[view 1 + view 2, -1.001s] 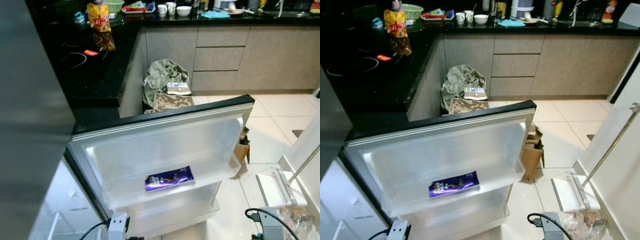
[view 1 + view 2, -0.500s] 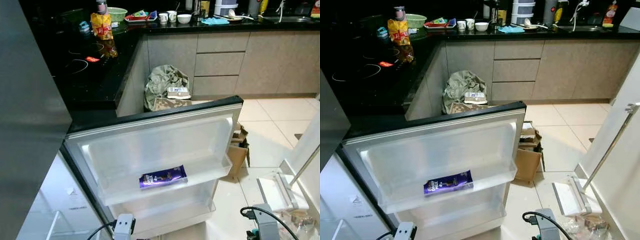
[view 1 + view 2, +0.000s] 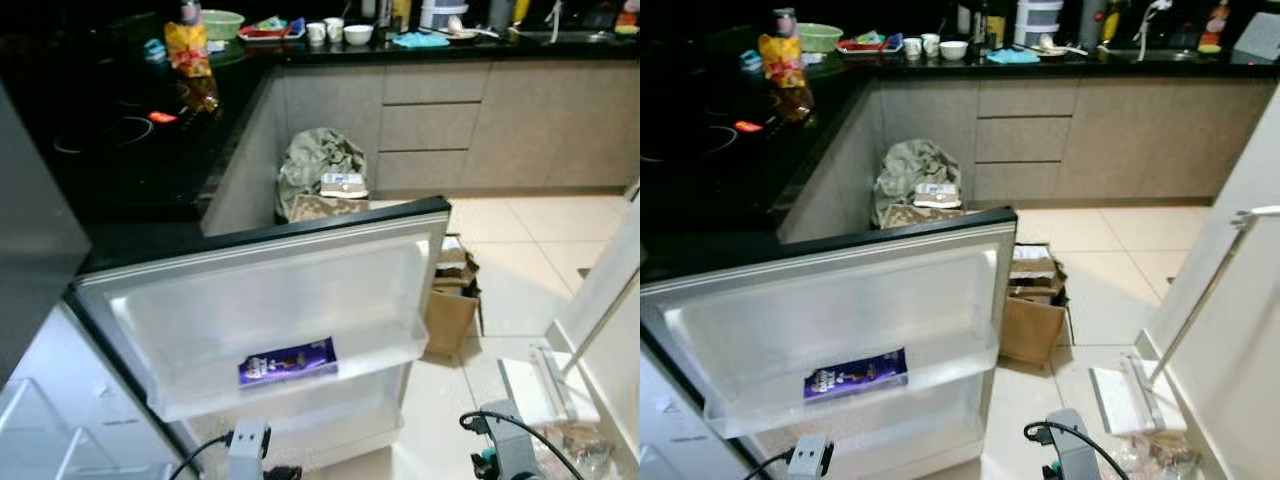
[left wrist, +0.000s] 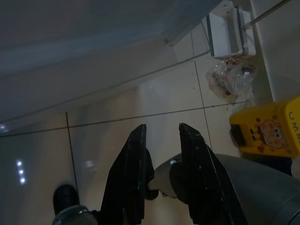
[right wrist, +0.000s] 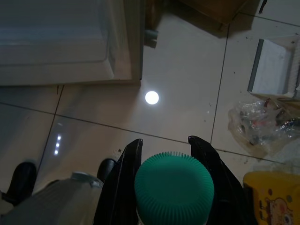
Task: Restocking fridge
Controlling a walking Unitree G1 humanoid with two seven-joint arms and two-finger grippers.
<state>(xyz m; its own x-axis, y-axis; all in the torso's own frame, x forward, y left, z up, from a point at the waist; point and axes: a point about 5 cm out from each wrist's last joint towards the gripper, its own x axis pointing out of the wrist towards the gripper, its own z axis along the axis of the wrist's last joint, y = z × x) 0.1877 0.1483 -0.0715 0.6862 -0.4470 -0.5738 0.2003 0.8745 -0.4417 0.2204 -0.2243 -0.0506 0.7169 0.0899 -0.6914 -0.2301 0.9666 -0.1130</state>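
Beside the open white fridge door [image 3: 300, 290], whose shelf already carries a purple chocolate bar [image 3: 288, 362], the empty left gripper [image 4: 159, 140] hangs fingers apart, while the right gripper [image 5: 164, 145], low beside it, clamps a green ribbed-capped bottle [image 5: 174, 183] awaiting shelving.

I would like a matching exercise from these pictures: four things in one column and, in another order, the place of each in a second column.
Things:
1. purple chocolate bar
2. green-capped bottle
3. cardboard box
4. yellow snack bag

Places:
A. on the black counter
B. between the fingers of the right hand
C. on the shelf of the open fridge door
D. on the floor tiles beside the fridge door

Pairs: 1-C, 2-B, 3-D, 4-A
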